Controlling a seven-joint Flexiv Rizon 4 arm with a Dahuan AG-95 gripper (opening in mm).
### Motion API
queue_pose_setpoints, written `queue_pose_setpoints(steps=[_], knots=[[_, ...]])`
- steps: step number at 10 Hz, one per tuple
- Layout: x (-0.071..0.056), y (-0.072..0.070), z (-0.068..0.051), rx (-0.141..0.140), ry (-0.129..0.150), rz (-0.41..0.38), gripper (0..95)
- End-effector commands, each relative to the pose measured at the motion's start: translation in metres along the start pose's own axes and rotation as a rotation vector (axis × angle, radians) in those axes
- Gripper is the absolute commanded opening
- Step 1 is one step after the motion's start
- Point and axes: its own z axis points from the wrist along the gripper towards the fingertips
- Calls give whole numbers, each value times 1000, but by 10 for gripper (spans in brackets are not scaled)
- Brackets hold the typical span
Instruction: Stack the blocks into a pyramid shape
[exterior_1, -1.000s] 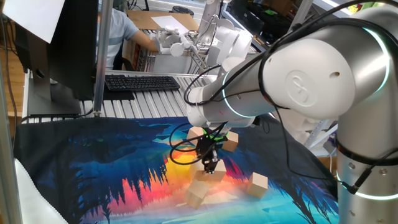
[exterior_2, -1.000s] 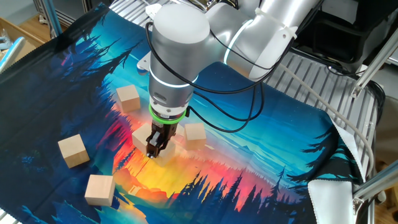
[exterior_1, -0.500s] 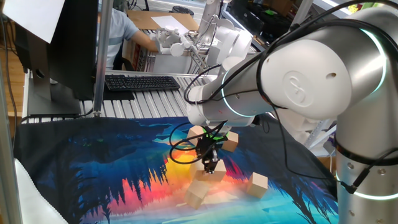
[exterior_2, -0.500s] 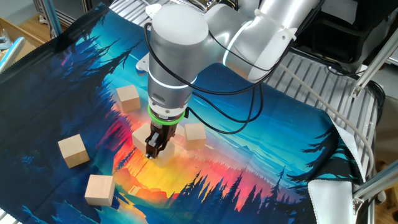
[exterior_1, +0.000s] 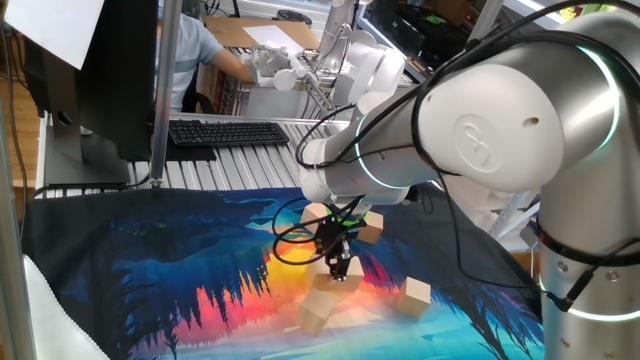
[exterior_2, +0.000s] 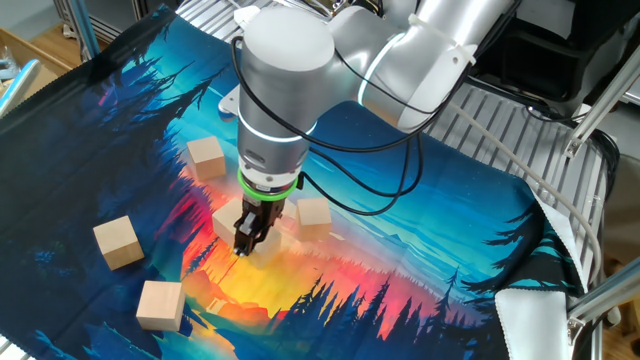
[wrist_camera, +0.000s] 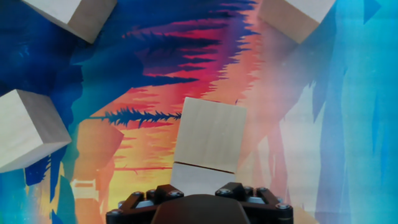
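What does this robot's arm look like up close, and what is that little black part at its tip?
The arm is thick, rounded and glossy silver-grey, with thin glowing teal rings at its joints. Black cables loop loosely along it. Near the wrist sits a bright green band. The black part is its gripper: two small dark fingers.

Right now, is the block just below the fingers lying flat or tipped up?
Flat: in the hand view the block shows its square top face squarely, resting on the cloth.
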Motion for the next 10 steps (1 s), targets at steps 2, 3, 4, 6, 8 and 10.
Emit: queue_pose_setpoints(steps=[2, 3, 4, 6, 8, 10], knots=[[-3, -2, -26, 31, 10, -109, 760], [-5, -3, -35, 37, 16, -150, 760], [-8, -6, -46, 43, 24, -223, 570], [-10, -8, -56, 54, 24, -337, 570], [-11, -8, -59, 59, 23, -541, 570], [-12, -8, -60, 58, 28, -685, 570]])
